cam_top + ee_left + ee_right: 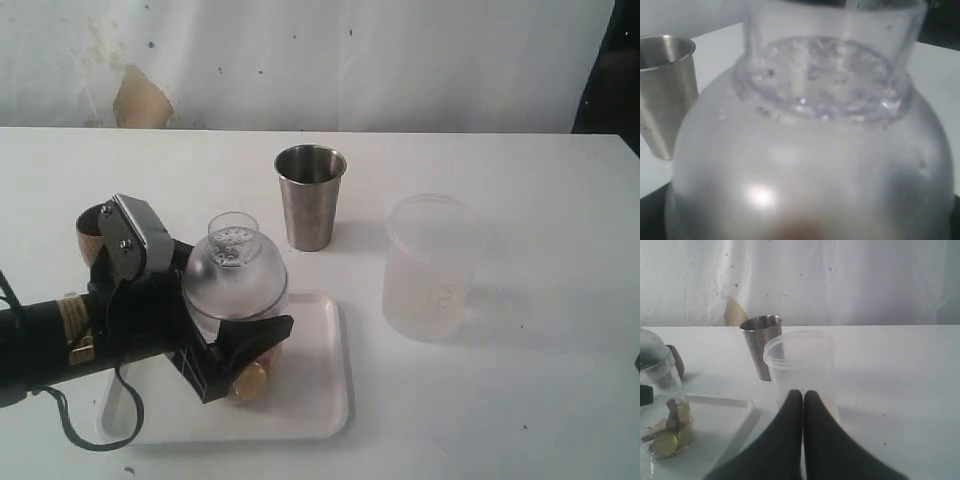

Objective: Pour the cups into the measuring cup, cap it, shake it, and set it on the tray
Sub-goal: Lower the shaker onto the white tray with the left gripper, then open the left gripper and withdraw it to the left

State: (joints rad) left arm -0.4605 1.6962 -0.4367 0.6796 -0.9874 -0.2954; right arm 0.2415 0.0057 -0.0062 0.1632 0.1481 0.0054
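The measuring cup (238, 305) stands on the tray (312, 392) with the cap (235, 262) on it and gold coins in its bottom. My left gripper (236, 346) is shut around its upper body. The left wrist view is filled by the cap (815, 150), which hides the fingers. The steel tumbler (311, 197) stands upright behind the tray, the frosted cup (428, 265) to its right, and the wooden cup (90, 232) behind my left arm. My right gripper (803, 395) is shut on nothing, well short of the frosted cup (800, 365), and lies outside the exterior view.
A white table (520, 400) carries everything, and a white curtain hangs behind it. The right wrist view also shows the tumbler (761, 342), the tray's corner (727, 415), the measuring cup (662, 425) and part of the wooden cup (676, 362).
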